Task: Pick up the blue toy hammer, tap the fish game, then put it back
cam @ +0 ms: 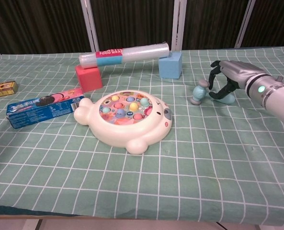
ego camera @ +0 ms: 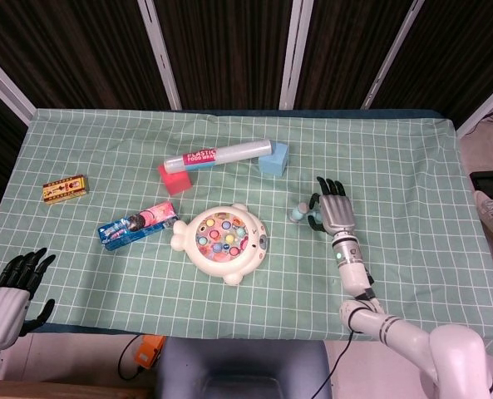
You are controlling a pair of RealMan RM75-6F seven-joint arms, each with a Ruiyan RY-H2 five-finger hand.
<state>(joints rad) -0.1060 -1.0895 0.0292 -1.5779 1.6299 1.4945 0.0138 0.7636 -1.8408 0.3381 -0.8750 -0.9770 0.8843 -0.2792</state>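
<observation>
The blue toy hammer [cam: 199,92] lies on the green checked cloth, right of the white fish game [cam: 127,117]; its head [ego camera: 298,214] points toward the game. My right hand [cam: 228,76] hovers over the handle, fingers arched above it and the thumb low beside it, with gaps still showing. In the head view the right hand [ego camera: 336,212] covers most of the handle. The fish game [ego camera: 221,234] sits mid-table, untouched. My left hand [ego camera: 9,291] hangs off the table's near left corner with its fingers apart and nothing in it.
A plastic wrap roll [ego camera: 219,155] bridges a red block [ego camera: 173,178] and a blue block [ego camera: 273,158] behind the game. A blue biscuit pack [ego camera: 138,224] and a small yellow box [ego camera: 65,189] lie to the left.
</observation>
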